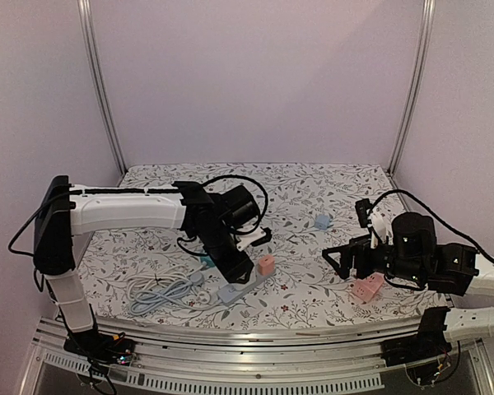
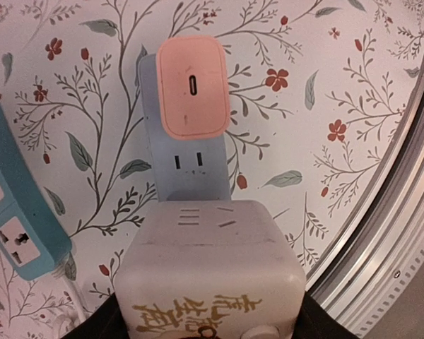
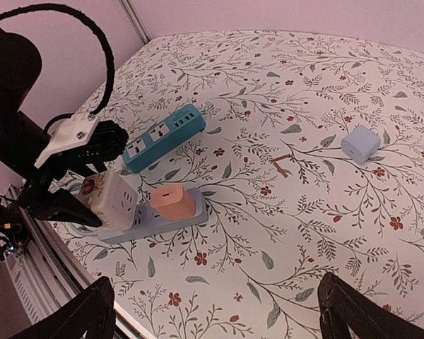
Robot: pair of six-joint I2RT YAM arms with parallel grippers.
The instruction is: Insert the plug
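Note:
A grey power strip (image 1: pixel 240 288) lies near the table's front edge; it also shows in the left wrist view (image 2: pixel 187 166) and the right wrist view (image 3: pixel 162 220). A pink charger (image 2: pixel 193 86) is plugged into its far end. My left gripper (image 1: pixel 233 265) is shut on a white cube plug (image 2: pixel 208 272), which it holds over the strip, just in front of the charger (image 3: pixel 173 203). Whether its prongs touch the strip is hidden. My right gripper (image 3: pixel 219 318) is open and empty, hovering above bare table to the right of the strip.
A teal power strip (image 3: pixel 162 135) lies just left of the grey one. A light blue adapter (image 1: pixel 322 221) sits mid-table. A pink cube socket (image 1: pixel 367 288) lies under the right arm. The coiled grey cable (image 1: pixel 160 292) lies at front left, next to the metal table rail (image 2: pixel 403 212).

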